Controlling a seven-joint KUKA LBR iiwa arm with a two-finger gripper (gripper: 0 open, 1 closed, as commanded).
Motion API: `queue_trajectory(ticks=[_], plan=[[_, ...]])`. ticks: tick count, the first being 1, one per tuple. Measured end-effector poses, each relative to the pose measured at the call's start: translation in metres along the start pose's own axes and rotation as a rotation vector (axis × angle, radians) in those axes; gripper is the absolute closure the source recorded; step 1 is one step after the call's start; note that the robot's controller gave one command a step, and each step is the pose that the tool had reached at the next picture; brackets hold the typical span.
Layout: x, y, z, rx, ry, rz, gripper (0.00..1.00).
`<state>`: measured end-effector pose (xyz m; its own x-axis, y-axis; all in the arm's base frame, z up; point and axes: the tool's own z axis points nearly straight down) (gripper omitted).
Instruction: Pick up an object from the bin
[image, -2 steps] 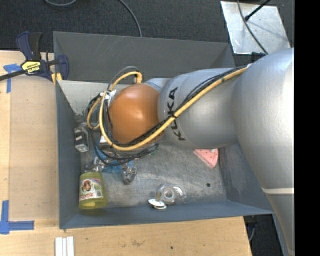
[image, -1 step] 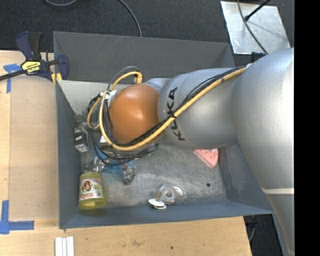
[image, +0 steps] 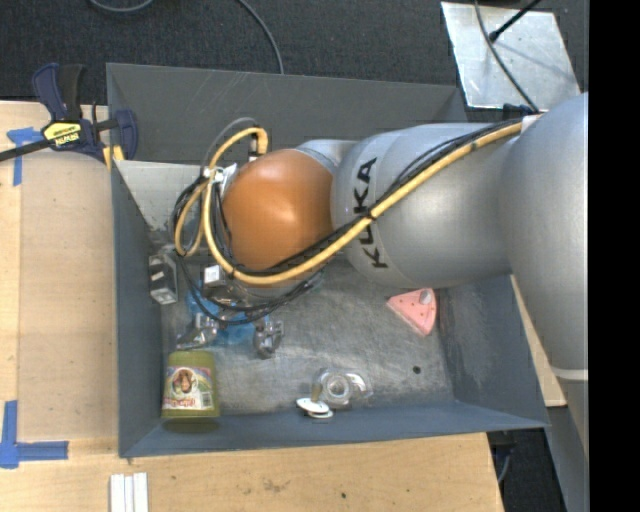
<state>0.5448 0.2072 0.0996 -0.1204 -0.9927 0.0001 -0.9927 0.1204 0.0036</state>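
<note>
The gripper (image: 235, 333) is seen spread wide astride a small blue piece (image: 236, 329) at the left of the bin (image: 300, 100), which is judged light, stiff plastic, best pinched across its middle.

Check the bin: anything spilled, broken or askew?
Nothing stands out. The green labelled jar rests in the lower-left corner, the pink wedge lies at the right, a shiny ring-like piece by the lower wall. No spill or damage shows.
</note>
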Motion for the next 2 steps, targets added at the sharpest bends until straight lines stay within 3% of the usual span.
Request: queue_trajectory(ticks=[1,2], plan=[[-0.002,-0.035,-0.021,0.012,-0.005,-0.158,0.0],[0.007,-0.044,0.006,0.007,-0.003,-0.062,0.0]])
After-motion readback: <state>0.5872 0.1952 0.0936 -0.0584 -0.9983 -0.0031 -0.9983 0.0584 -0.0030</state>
